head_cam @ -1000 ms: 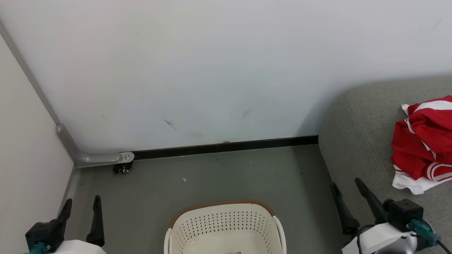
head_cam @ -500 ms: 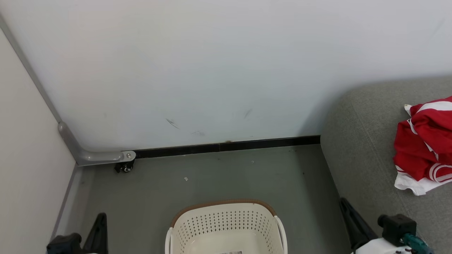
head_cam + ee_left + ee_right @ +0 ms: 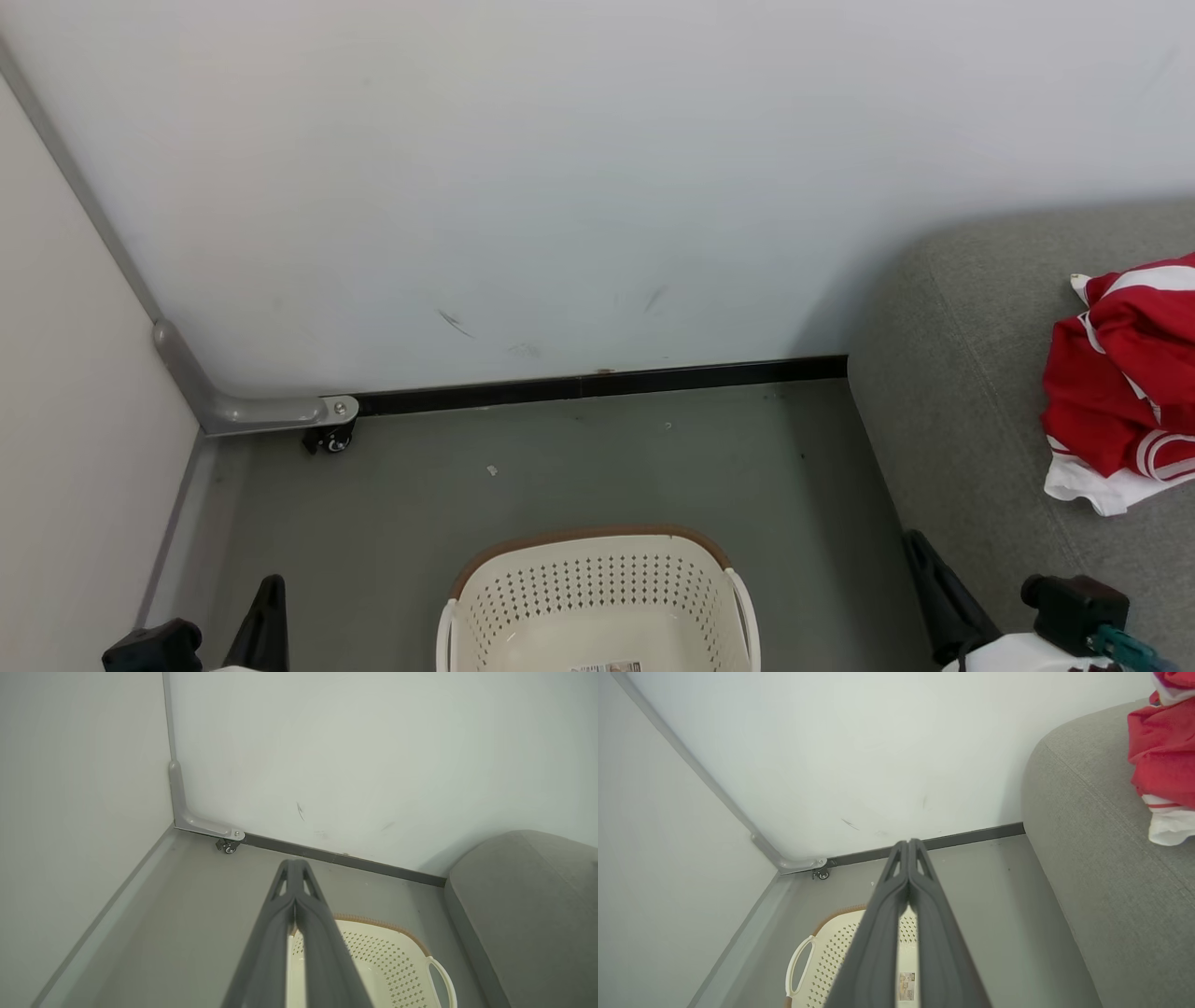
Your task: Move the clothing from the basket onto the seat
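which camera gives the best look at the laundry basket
Head view: the cream perforated plastic laundry basket with brown rim sits unobstructed, cropped only below. In each wrist view the shut left claw or right claw crosses it, leaving one side handle and part of the wall.

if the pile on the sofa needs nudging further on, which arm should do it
Right. The right gripper sits at the edge of the seat, on the same side as the clothing, which shows in its wrist view too. The left gripper is on the far side of the basket. Both are shut.
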